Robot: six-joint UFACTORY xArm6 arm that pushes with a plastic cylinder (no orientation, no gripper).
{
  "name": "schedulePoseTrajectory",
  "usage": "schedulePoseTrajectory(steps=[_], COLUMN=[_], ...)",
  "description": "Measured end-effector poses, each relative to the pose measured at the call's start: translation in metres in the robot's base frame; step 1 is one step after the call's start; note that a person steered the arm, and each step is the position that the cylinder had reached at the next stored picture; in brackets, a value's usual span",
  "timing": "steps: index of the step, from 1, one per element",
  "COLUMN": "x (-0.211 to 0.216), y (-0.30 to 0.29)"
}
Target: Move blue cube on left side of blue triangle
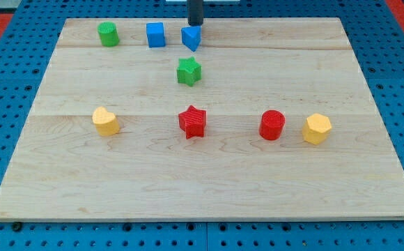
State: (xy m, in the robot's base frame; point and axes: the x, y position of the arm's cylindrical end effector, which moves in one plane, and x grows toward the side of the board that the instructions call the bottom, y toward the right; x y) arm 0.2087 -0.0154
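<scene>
The blue cube (155,34) sits near the view's top, left of centre. The blue triangle (191,37) lies just to its right, a small gap between them. My tip (196,25) comes down from the view's top edge and stands right at the triangle's upper side, touching or nearly touching it. The cube is to the left of the tip and apart from it.
A green cylinder (107,33) stands left of the cube. A green star (188,71) lies below the triangle. Across the middle row: a yellow heart (105,120), a red star (192,121), a red cylinder (272,125), a yellow hexagon (316,128). The wooden board (202,188) ends close above the tip.
</scene>
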Motion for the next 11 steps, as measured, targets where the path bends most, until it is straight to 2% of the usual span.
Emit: schedulePoseTrajectory(steps=[3,4,5,7,8,9,11], x=[0.081,0.083,0.041,-0.006,-0.016,0.021,0.07], y=[-0.004,-0.005,0.033,-0.032,-0.064,-0.089,-0.08])
